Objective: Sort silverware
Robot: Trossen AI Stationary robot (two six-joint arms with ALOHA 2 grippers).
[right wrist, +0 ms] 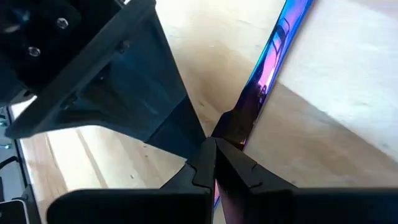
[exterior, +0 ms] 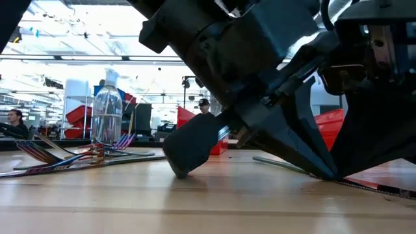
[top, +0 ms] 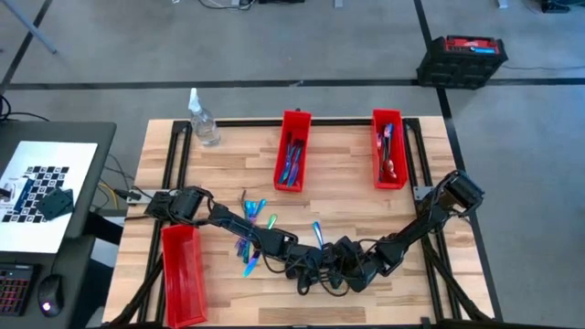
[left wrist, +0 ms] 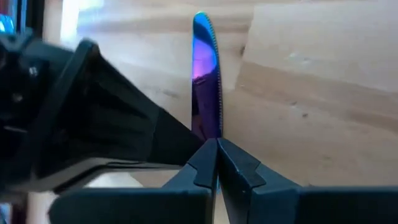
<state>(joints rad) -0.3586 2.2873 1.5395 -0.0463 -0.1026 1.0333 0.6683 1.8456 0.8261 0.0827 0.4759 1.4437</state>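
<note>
Both dark pincers, left pincer (left wrist: 217, 163) and right pincer (right wrist: 214, 163), meet low over the wooden tabletop's (top: 347, 201) near half, each pinched narrow on one slim iridescent blue-purple knife (left wrist: 205, 74), whose long axis runs straight ahead from the left pincer.

We saw a grey concrete floor (top: 274, 55) crossed by dark tape lines around the pale wooden table (top: 347, 206). A dark side desk (top: 55, 265) stood at its left, carrying a white checkerboard-patterned sheet (top: 41, 187). A black and red case (top: 462, 59) sat on the floor beyond the far right corner. Across the table, the room was a bright open hall with ceiling lights (exterior: 78, 39), and a person (exterior: 13, 120) sat at the far left.
</note>
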